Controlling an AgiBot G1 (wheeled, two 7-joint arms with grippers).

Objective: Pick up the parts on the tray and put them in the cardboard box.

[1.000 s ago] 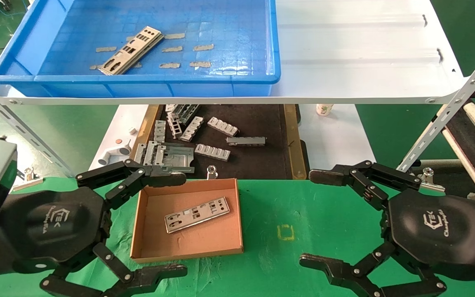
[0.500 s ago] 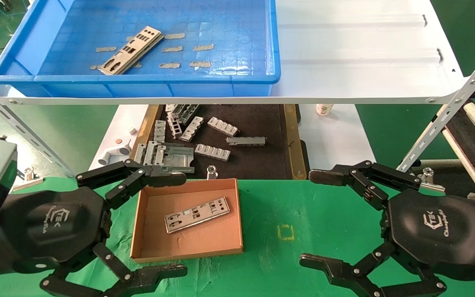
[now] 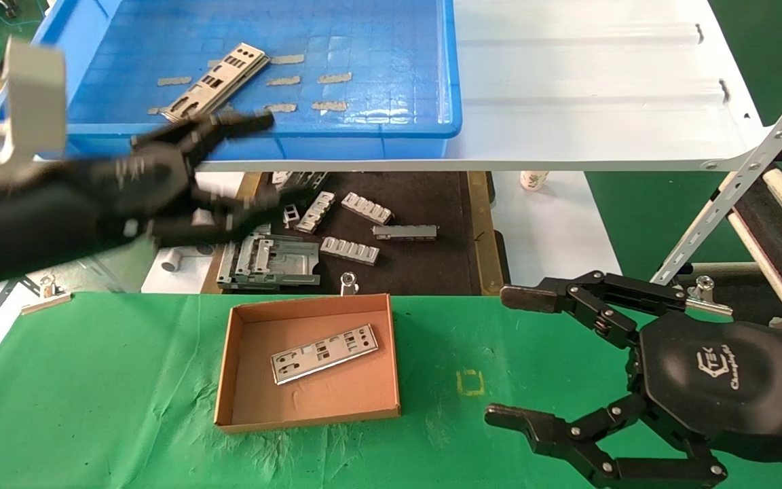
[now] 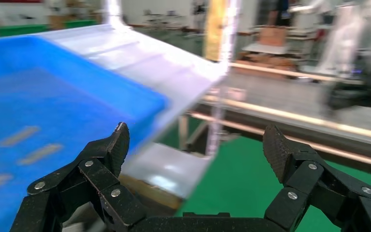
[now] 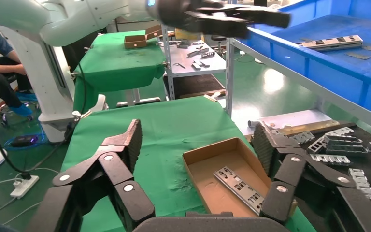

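I've got the left gripper [image 3: 255, 159] up at the tray's [image 3: 391, 139] near wall, jaws wide apart with nothing between them, one finger over the blue rim and the other hanging in front of the shelf [image 3: 567, 88] edge. A stack of plates [image 3: 218, 81] lies tilted on the tray floor toward its left side, just past that gripper, among tan tape scraps [image 3: 323, 78]. On the green table [image 3: 92, 380] the box [image 3: 245, 414] sits near the far edge, and one plate [image 3: 324, 353] lies flat inside it, slanted across the middle. My right gripper [image 3: 510, 360] hovers low over the table's right side, well apart from the box, jaws spread and holding nothing. Below the shelf, grey brackets [image 3: 357, 227] are scattered on a black tray [image 3: 432, 272].
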